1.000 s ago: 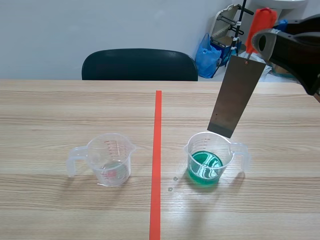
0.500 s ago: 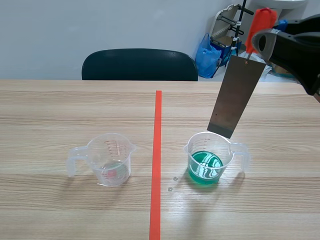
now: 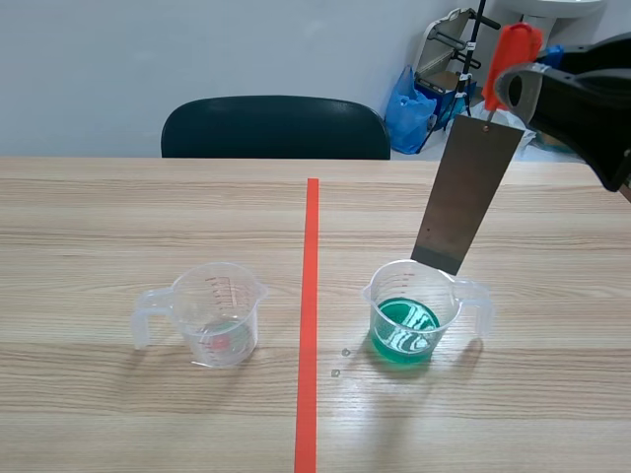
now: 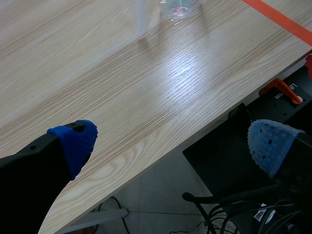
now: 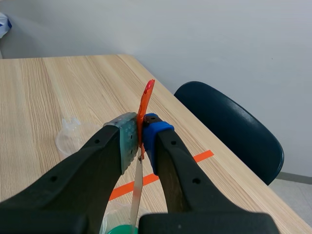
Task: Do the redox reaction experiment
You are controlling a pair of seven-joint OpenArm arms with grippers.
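In the scene view, the metal plate [image 3: 463, 192] is held at upper right by its orange handle [image 3: 515, 44], on which the right end effector [image 3: 510, 84] is clamped. Its lower edge is seen at the rim of the cup of green liquid [image 3: 414, 313], right of centre on the counter [image 3: 118, 217]. A clear cup [image 3: 212, 315] stands at lower left (well apart from the other cup).

In the left wrist view, the left end effector [image 4: 173, 143] is spread apart with nothing held, over the counter's edge.

In the right wrist view, the handle is pressed between the fingers [image 5: 156, 134].

Bright even light, soft glare on table [image 4: 181, 73]
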